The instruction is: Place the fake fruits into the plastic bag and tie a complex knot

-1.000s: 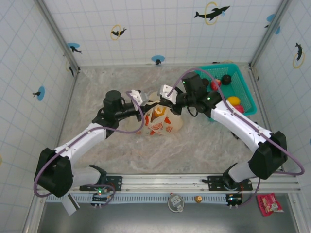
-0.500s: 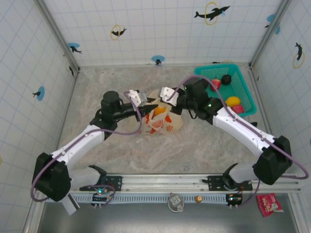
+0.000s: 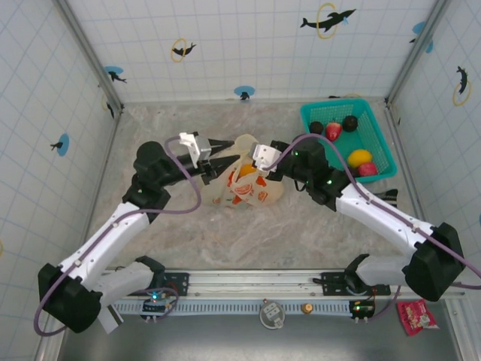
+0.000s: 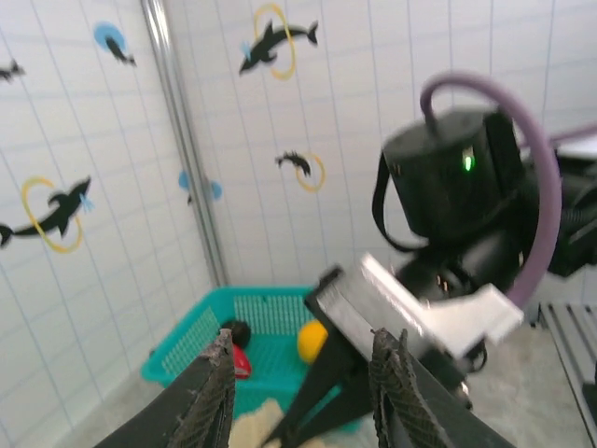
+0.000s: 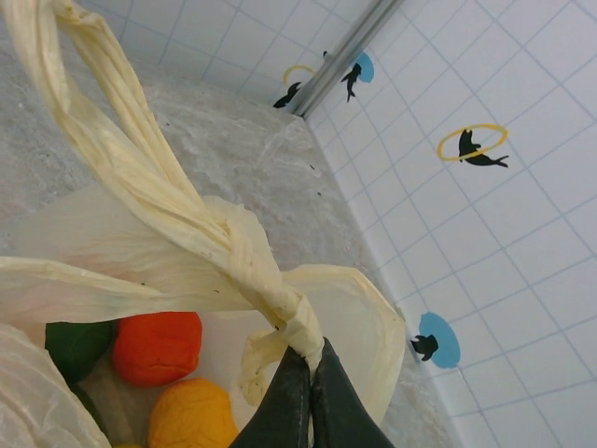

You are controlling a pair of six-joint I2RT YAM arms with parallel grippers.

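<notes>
Tabletop (image 3: 248, 241): plastic bag (image 3: 252, 192) half-hides fake fruits (image 5: 159, 347); right tool (image 5: 303, 359) pinches it.

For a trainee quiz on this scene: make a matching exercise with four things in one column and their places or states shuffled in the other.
Things
1. left gripper
2. right gripper
3. plastic bag
4. teal basket

Places or states
A. at the back right corner of the table
B. pinched shut on a twisted handle
C. fingers apart, gripping nothing
D. between the two grippers, an orange fruit inside

Pairs: 1-C, 2-B, 3-D, 4-A
</notes>
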